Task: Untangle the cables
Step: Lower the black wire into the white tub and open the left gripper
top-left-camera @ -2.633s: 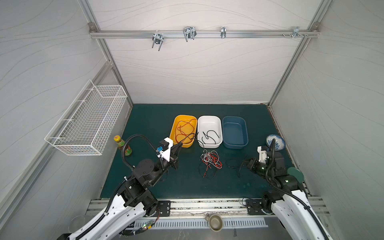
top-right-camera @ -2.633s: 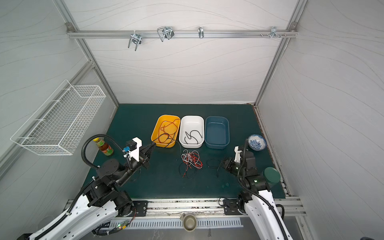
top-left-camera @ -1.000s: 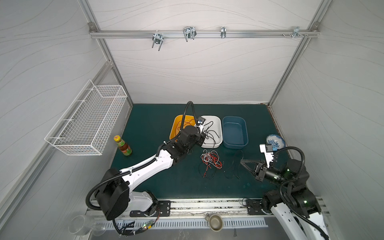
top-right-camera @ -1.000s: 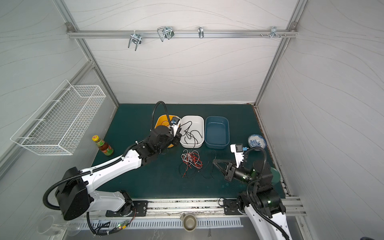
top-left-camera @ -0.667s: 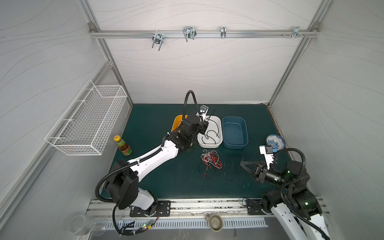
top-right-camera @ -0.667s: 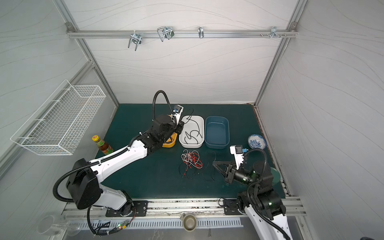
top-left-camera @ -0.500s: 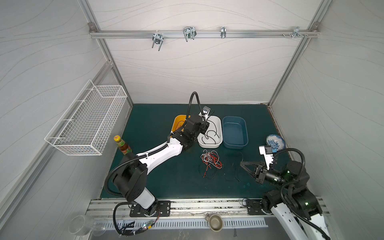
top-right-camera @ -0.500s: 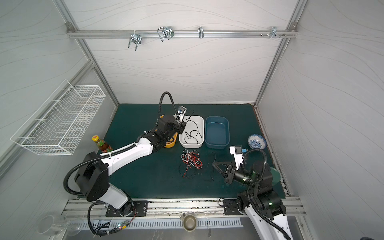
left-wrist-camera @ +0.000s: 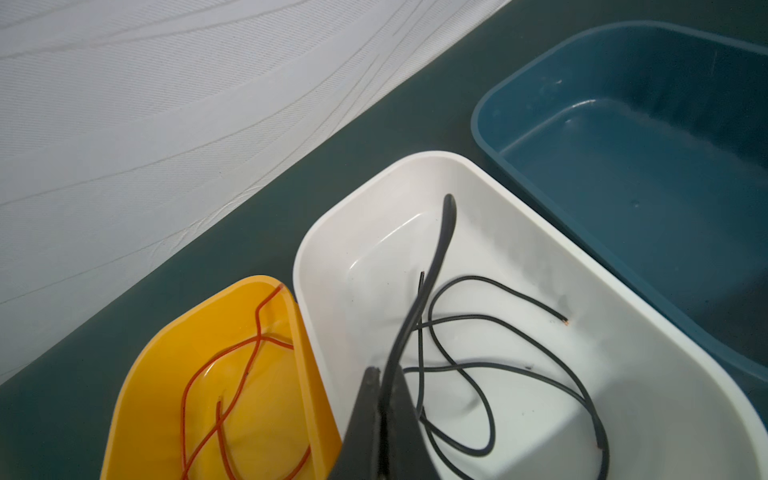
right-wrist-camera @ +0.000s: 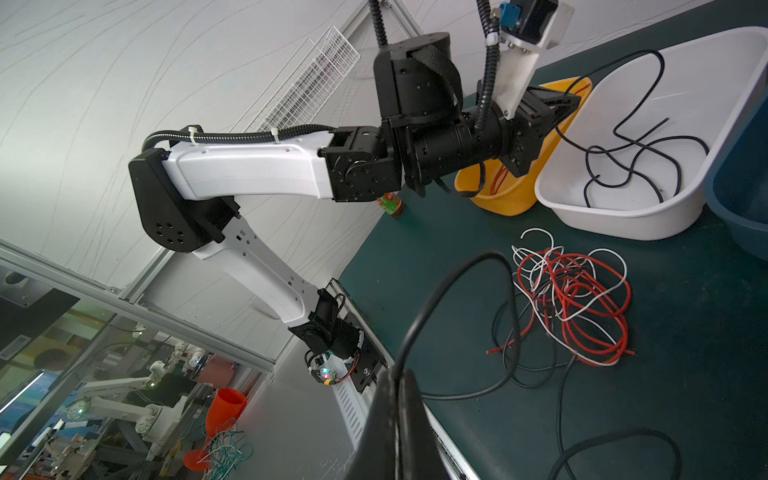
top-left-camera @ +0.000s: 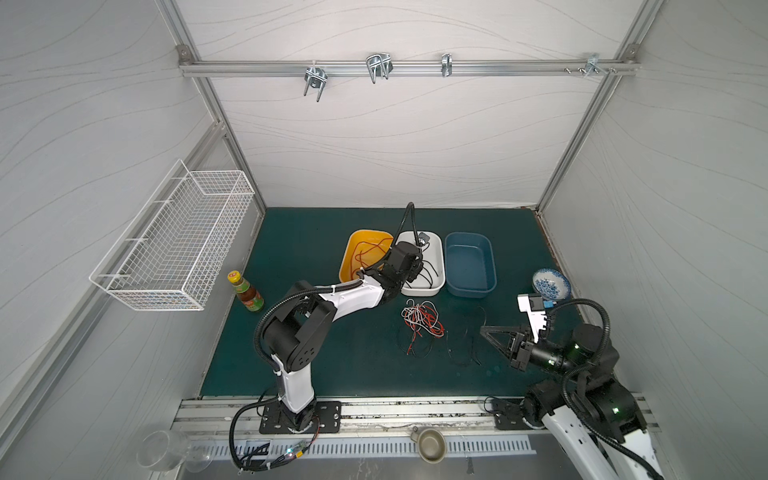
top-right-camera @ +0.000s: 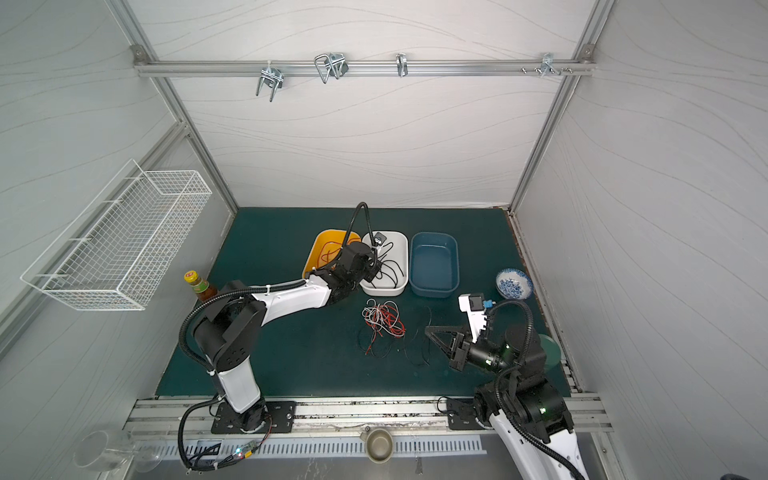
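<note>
Thin red, white and black cables (top-left-camera: 419, 322) lie tangled just in front of the white plastic tub (top-left-camera: 422, 290); probably light and limp, best pinched near a free end; the left gripper (left-wrist-camera: 380, 376), swung in from well left of that tub, pinches a black cable (left-wrist-camera: 441, 249) over it; the right gripper (right-wrist-camera: 395, 376), to the right of the tangle, pinches another.

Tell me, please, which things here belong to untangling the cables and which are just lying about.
Job: tangled cables, red cable, yellow tub, white tub, blue tub, black cable in left gripper, second black cable in right gripper.
Lying about: sauce bottle, patterned bowl, wire basket.
</note>
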### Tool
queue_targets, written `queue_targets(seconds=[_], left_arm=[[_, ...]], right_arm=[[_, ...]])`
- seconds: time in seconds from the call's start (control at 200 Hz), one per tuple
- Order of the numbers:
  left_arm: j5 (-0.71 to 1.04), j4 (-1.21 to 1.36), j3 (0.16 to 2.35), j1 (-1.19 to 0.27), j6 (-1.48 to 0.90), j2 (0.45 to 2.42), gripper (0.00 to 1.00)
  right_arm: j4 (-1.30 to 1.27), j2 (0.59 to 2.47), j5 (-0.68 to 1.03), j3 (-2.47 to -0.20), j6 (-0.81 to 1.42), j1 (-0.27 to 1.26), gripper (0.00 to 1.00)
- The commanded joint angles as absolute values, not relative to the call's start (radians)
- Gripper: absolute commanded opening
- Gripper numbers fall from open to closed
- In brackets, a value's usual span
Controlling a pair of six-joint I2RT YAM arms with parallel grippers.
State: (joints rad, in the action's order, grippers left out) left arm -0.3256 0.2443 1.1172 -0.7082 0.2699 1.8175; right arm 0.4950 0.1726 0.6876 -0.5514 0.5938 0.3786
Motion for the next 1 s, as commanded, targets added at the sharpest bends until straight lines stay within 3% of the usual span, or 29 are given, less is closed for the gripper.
queue_targets(seconds=[0.0, 0.995], left_arm=[[-0.321, 0.274, 1.126, -0.733, 0.3, 1.852, 0.0], [-0.316, 0.082, 1.264, -0.723, 0.282, 1.971, 0.01]], right_arm=[[0.505, 0.158, 0.675, -0.557, 0.577, 0.386, 0.0], [0.519, 0.15, 0.661, -0.563, 0.568, 0.389, 0.0]])
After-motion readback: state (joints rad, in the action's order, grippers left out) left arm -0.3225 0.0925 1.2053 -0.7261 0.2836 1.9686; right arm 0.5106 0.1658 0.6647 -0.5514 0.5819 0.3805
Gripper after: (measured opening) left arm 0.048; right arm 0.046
